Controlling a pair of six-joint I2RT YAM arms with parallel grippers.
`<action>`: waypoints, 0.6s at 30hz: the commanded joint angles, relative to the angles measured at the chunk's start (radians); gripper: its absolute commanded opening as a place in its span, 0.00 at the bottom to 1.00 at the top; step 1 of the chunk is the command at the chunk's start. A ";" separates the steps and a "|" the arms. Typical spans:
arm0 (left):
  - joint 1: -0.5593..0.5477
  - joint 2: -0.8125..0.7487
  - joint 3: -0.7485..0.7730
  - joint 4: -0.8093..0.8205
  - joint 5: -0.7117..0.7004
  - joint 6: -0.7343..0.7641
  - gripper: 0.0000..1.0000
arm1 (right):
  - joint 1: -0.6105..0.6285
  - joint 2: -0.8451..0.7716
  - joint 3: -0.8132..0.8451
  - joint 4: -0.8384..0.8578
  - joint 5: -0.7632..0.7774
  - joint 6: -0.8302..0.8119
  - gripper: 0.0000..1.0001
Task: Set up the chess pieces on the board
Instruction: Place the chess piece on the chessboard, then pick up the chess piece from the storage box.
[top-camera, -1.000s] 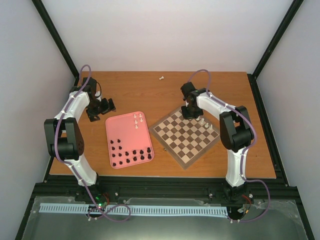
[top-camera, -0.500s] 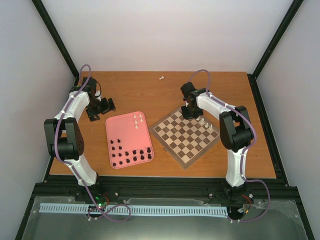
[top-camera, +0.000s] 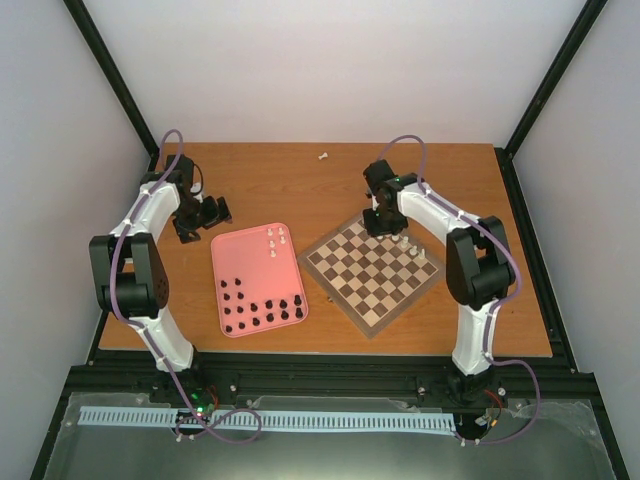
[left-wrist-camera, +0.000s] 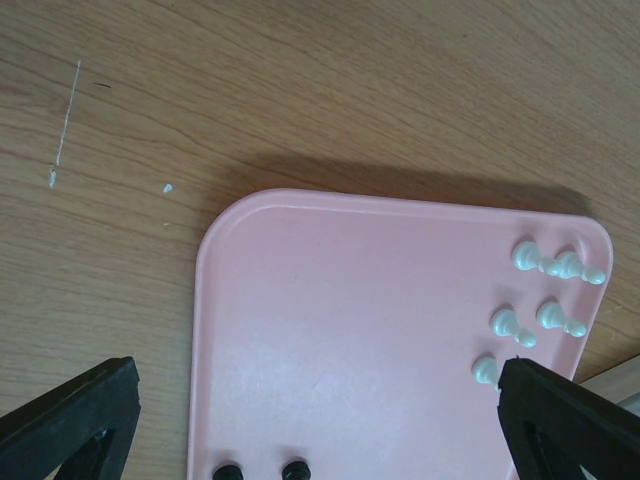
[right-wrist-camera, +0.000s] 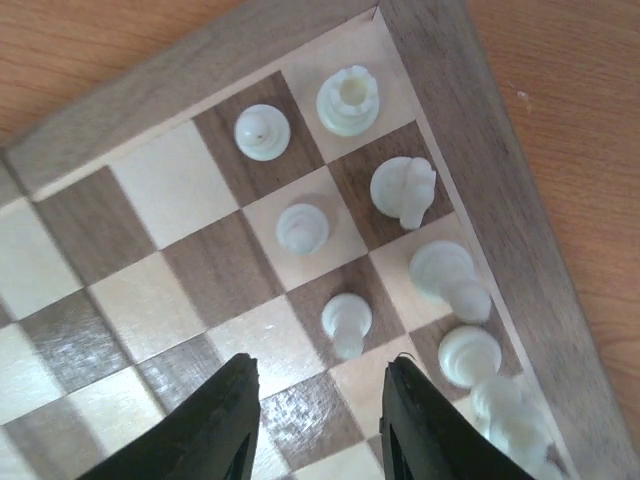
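- Right arm's elbow has swung outward since a second ago, and the right gripper (top-camera: 378, 222) has gone from nearly closed to partly parted.
- Its fingers (right-wrist-camera: 225, 420) grip nothing. The white pawn (right-wrist-camera: 347, 322) stands free on a dark square just past the tips.
- Placed white pieces (right-wrist-camera: 402, 190) cluster in that far corner of the board (top-camera: 360, 292).
- Left gripper (left-wrist-camera: 315, 375) is spread wide and empty just off the far left corner of the pink tray (left-wrist-camera: 330, 300).
- The tray carries unplaced white pieces (left-wrist-camera: 550, 316) at its far right corner and black pieces (top-camera: 262, 312) along its left and near edges.
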 joint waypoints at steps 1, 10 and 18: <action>-0.003 0.014 0.045 -0.008 -0.005 0.007 1.00 | 0.035 -0.087 0.035 -0.037 -0.037 -0.014 0.38; -0.003 0.002 0.051 -0.012 -0.006 0.004 1.00 | 0.199 -0.033 0.278 -0.116 -0.131 -0.037 0.47; -0.002 -0.019 0.021 0.002 -0.002 0.000 1.00 | 0.313 0.249 0.586 -0.114 -0.250 -0.102 0.43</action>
